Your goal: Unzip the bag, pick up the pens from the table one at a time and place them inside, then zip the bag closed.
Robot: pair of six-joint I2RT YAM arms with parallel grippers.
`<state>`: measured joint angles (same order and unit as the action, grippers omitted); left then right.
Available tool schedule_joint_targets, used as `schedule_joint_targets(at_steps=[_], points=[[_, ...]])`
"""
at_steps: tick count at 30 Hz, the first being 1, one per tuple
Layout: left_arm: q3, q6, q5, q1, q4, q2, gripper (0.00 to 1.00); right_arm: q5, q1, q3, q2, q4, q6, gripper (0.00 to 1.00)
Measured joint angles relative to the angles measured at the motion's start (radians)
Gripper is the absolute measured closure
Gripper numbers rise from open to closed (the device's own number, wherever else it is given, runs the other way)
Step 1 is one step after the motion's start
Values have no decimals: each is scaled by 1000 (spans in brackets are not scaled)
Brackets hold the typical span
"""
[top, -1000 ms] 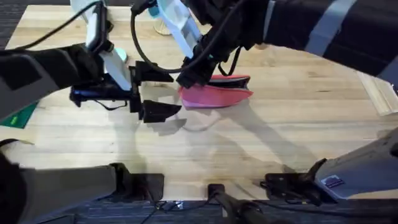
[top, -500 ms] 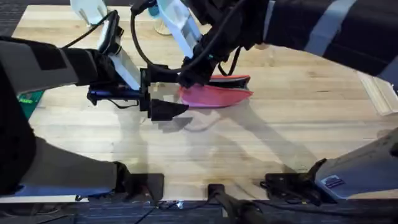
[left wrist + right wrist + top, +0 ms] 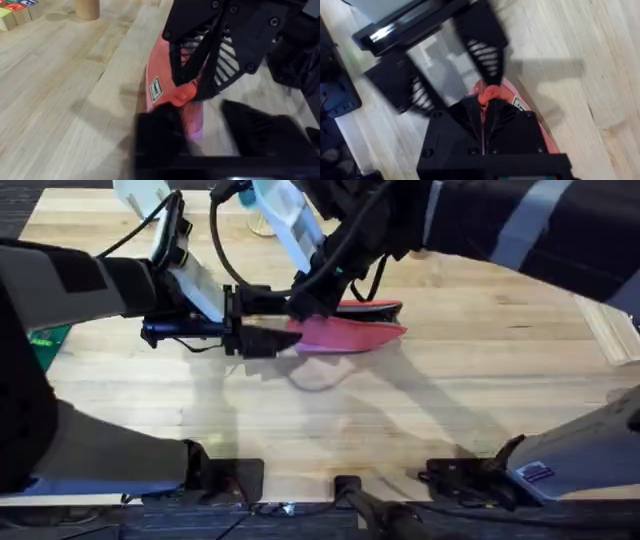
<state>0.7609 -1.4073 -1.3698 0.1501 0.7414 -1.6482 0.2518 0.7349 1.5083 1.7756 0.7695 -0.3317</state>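
Two grippers at bag [image 3: 345, 335] — right [image 3: 487, 106] pinching its end, left [image 3: 202, 125] spread.

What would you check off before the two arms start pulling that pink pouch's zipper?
1. Right gripper shut on the pouch's end tab: ok, its jaws pinch the pink tab.
2. Left gripper around the pouch: ok so far, jaws open on either side of its near end.
3. Left gripper gripping: not ok, not yet closed.
4. Pouch held up off the table: ok.
5. Zipper open or closed: cannot tell; the grippers hide it.
6. Pens already inside: cannot tell.
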Motion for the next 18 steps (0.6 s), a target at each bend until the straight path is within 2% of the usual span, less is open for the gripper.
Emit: schedule_joint_targets(at_steps=[2, 4, 6, 18], points=[[0, -2, 6, 2, -16, 0, 773, 8, 0, 0, 0, 6, 3, 970], [0, -1, 12, 5, -16, -1, 927, 16, 3, 0, -1, 9, 6, 970], [0, -1, 12, 6, -15, -1, 953, 17, 5, 0, -2, 9, 7, 970], [0, -1, 12, 6, -16, -1, 956, -2, 5, 0, -2, 9, 11, 970]])
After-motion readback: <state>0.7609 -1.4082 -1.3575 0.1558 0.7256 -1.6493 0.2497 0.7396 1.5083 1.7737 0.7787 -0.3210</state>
